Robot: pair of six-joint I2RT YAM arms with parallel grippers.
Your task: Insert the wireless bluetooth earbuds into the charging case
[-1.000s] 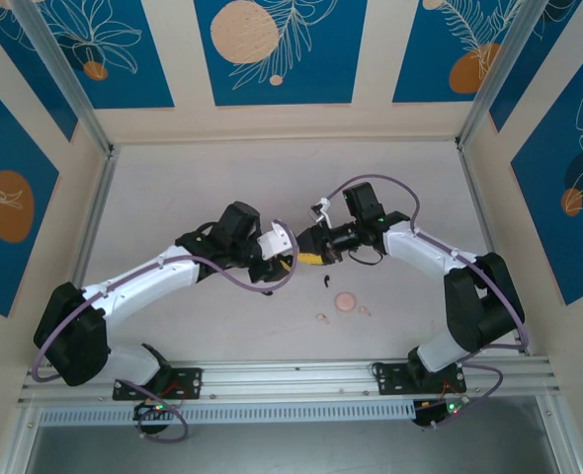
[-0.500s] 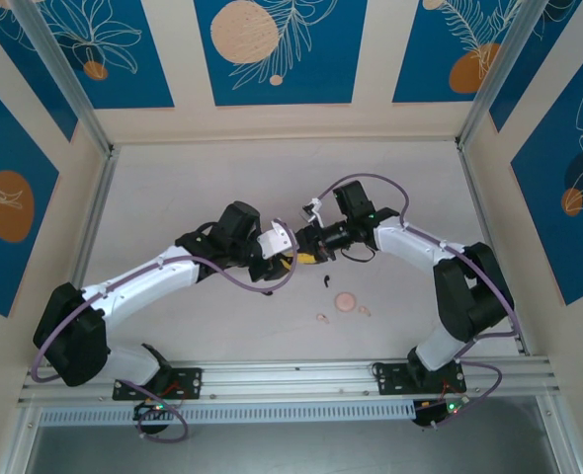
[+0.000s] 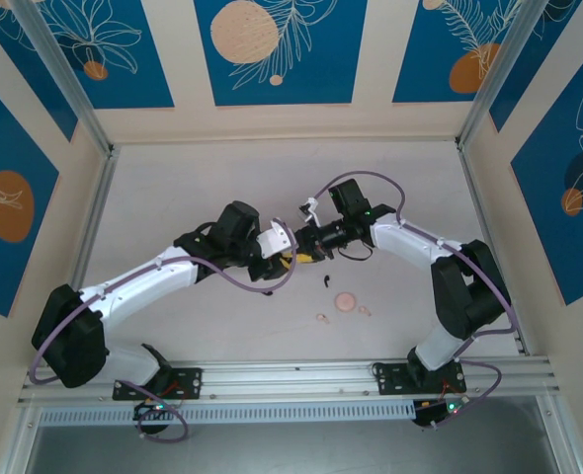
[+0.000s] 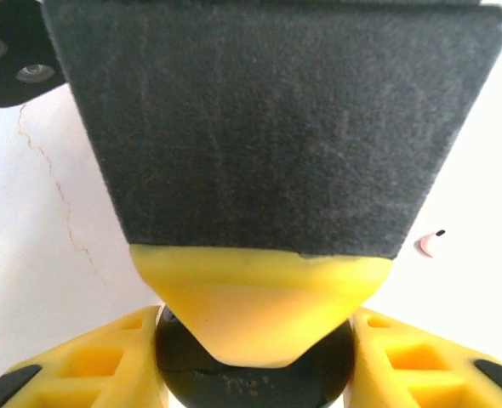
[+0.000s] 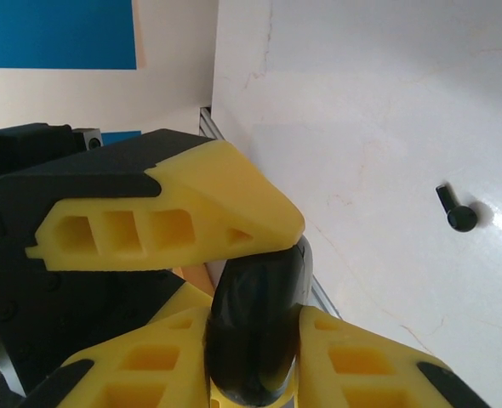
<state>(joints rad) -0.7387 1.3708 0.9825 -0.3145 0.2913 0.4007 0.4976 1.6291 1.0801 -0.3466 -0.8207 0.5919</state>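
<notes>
A black round charging case (image 4: 255, 378) is pinched between the yellow fingers of my left gripper (image 4: 255, 357). My right gripper (image 5: 255, 340) is shut on the same black case (image 5: 255, 319) from the opposite side. In the top view the two grippers, left (image 3: 288, 260) and right (image 3: 307, 254), meet tip to tip at mid-table. One black earbud (image 3: 326, 279) (image 5: 458, 211) lies on the table just in front of them. Two pale pink earbuds (image 3: 322, 318) (image 3: 365, 312) lie nearer the front; one pink earbud (image 4: 427, 246) shows in the left wrist view. The case looks closed.
A pale pink round case (image 3: 347, 301) lies flat between the pink earbuds and the black one. The white table (image 3: 173, 197) is walled by aluminium posts (image 3: 69, 79) and blue patterned panels on three sides. Purple cables loop over both arms.
My right gripper has slid a little to the left, closing in on the left gripper and the black case. The left arm has stayed put.
</notes>
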